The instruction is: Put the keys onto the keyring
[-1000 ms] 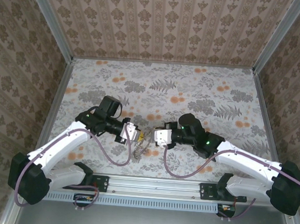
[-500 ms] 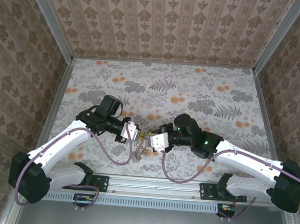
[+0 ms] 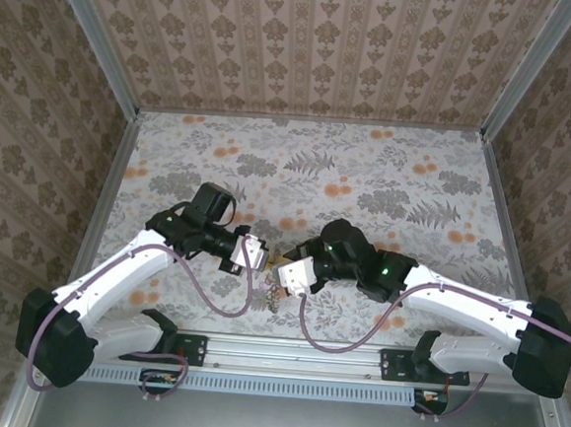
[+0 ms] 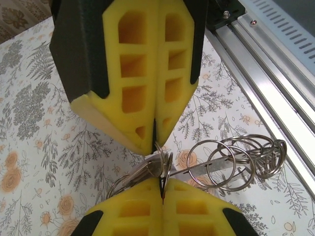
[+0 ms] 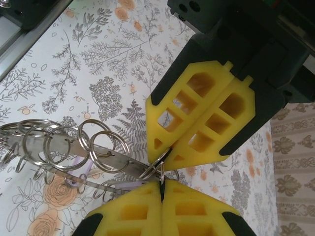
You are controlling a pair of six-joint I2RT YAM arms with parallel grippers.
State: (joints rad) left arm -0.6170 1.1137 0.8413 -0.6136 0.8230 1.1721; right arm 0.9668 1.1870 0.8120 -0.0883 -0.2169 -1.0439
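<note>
At the near middle of the worktop (image 3: 367, 180), the left tool (image 3: 261, 259) and right tool (image 3: 287, 272) meet tip to tip. Each has its fingers together, clamped on one loop of the keyring (image 4: 231, 162), a bunch of silver wire loops. Flat keys (image 5: 64, 146) lie threaded among the loops. Judgement: threading is in hand. Whether any key is fully seated cannot be told, so confirming that is left.
</note>
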